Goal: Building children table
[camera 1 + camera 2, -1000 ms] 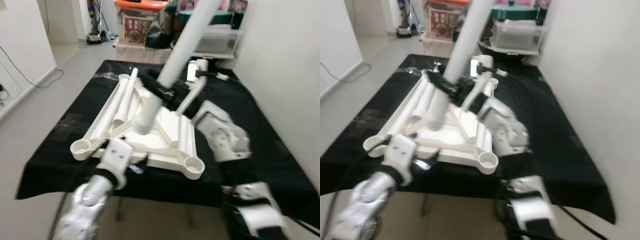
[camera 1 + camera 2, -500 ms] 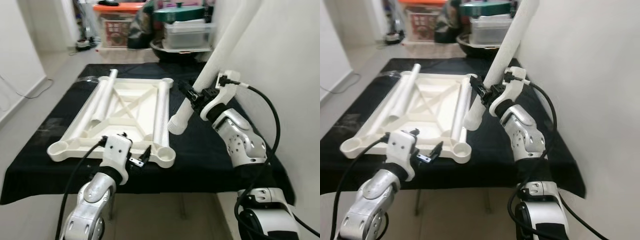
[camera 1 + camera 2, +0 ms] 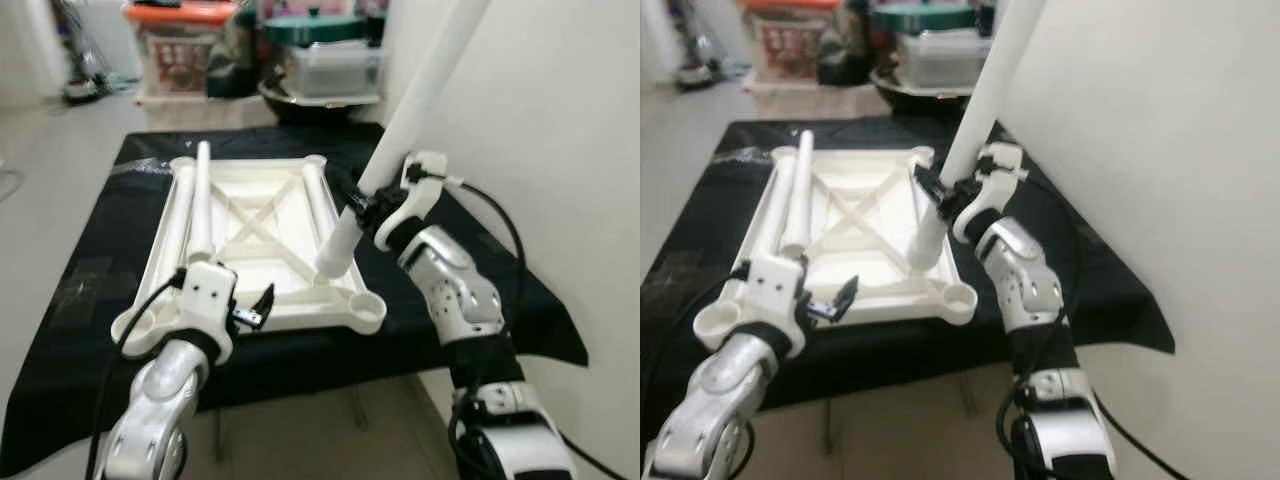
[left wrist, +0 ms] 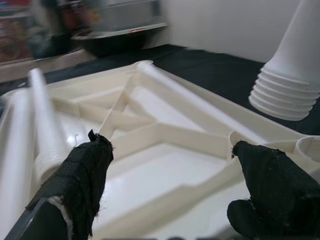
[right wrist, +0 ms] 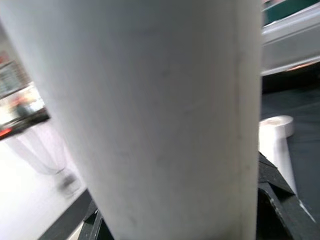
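Observation:
A white children's tabletop (image 3: 262,262) lies upside down on a black-covered table (image 3: 100,250). Two loose white legs (image 3: 200,200) rest along its left rail. My right gripper (image 3: 372,210) is shut on another long white leg (image 3: 420,90), held tilted. That leg's ribbed lower end (image 3: 335,258) hangs over the right rail, just behind the near right corner socket (image 3: 367,303). My left gripper (image 3: 250,308) is open at the tabletop's near left edge. In the left wrist view its fingertips (image 4: 82,175) stand wide apart before the tabletop's ribs (image 4: 165,135), with the ribbed leg end (image 4: 287,85) beyond. The held leg (image 5: 165,125) looms close in the right wrist view.
Storage boxes and tubs (image 3: 180,40) stand on a raised surface behind the table. A white wall (image 3: 560,150) runs close along the table's right side. Open floor (image 3: 40,180) lies to the left.
The camera has shifted. My right gripper has carried the leg leftward, from over the black cloth beside the tabletop to over its right rail. The left gripper stays at the near edge.

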Available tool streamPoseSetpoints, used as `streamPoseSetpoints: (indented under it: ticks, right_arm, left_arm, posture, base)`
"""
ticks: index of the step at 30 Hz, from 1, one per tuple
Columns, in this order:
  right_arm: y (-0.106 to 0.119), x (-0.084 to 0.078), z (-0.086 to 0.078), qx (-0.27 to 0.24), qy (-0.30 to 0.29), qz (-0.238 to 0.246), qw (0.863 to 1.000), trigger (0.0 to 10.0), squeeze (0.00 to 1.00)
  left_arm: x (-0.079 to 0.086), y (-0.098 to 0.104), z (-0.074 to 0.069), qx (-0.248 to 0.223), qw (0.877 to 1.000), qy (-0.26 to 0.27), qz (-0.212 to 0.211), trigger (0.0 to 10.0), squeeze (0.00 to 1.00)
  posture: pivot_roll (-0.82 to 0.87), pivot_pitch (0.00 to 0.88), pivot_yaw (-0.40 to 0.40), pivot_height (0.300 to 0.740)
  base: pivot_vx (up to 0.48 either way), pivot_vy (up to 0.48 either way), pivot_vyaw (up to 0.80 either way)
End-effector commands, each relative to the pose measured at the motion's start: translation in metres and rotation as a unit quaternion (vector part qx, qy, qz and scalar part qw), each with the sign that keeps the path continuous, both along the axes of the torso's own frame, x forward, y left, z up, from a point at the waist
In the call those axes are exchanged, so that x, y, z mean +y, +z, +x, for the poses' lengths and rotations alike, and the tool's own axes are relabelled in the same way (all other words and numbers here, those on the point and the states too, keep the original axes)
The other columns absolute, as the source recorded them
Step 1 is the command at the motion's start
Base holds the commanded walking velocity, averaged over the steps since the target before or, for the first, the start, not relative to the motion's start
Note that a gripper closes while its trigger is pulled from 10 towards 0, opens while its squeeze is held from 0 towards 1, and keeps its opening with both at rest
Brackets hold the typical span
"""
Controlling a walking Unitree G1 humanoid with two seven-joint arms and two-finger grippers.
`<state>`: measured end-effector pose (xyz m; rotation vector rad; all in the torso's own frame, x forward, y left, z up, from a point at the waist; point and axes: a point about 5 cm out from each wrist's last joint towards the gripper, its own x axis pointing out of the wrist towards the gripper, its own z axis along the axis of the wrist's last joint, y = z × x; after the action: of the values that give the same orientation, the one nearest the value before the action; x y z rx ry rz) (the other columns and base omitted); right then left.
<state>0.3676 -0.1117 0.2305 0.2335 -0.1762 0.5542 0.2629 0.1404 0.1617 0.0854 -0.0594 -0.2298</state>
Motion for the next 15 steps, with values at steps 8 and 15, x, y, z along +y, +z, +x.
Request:
streamPoseSetpoints:
  ticks: [8, 15]
  right_arm:
    - [-0.0030, -0.0074, 0.0002, -0.017, -0.021, -0.026, 0.999, 10.0, 0.00]
    - [-0.0046, -0.0082, -0.0018, -0.029, -0.015, -0.041, 0.999, 10.0, 0.00]
  left_arm:
    - [0.0016, 0.0056, 0.0014, -0.023, 1.000, 0.009, -0.006, 10.0, 0.00]
    - [-0.0001, 0.0022, 0.0042, -0.016, 1.000, 0.016, -0.002, 10.0, 0.00]
  posture:
    - [0.11, 0.000, -0.076, 0.740]
    - [0.11, 0.000, -0.071, 0.740]
  base:
    - [0.000, 0.000, 0.00]
    - [0.000, 0.000, -0.42]
